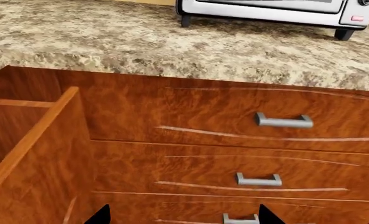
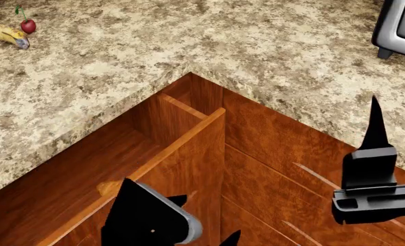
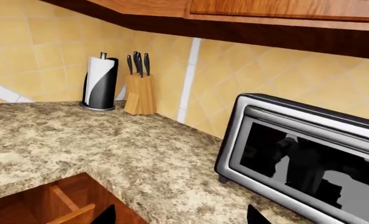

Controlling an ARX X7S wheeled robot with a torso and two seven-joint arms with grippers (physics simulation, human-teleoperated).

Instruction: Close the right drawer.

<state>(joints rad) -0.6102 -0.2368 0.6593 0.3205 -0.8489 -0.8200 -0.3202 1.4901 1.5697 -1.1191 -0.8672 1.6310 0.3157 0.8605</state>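
Granite surface [image 2: 120, 56], L-shaped, with an inner corner above the cabinetry. Below that corner the left drawer [image 2: 188, 148] stands pulled well out, its side wall and top rim jutting from under the surface edge; its front panel and handle are not visible. Beside it, a stack of narrower drawer fronts [image 1: 247, 140] with silver bar handles sits shut. A toaster oven [image 3: 303, 163] stands on the surface near the back wall; a banana [image 2: 4, 35] and cherry [image 2: 28, 24] lie toward the far left edge.

Left pincer [image 2: 155, 220] hangs beside the open drawer, tips spread. Right pincer [image 2: 373, 169] hovers in front of the stacked fronts, spread, holding nothing.

Risk: a push on the side wall rather than the front may skew or jam the drawer; an arm could also strike the surface edge.
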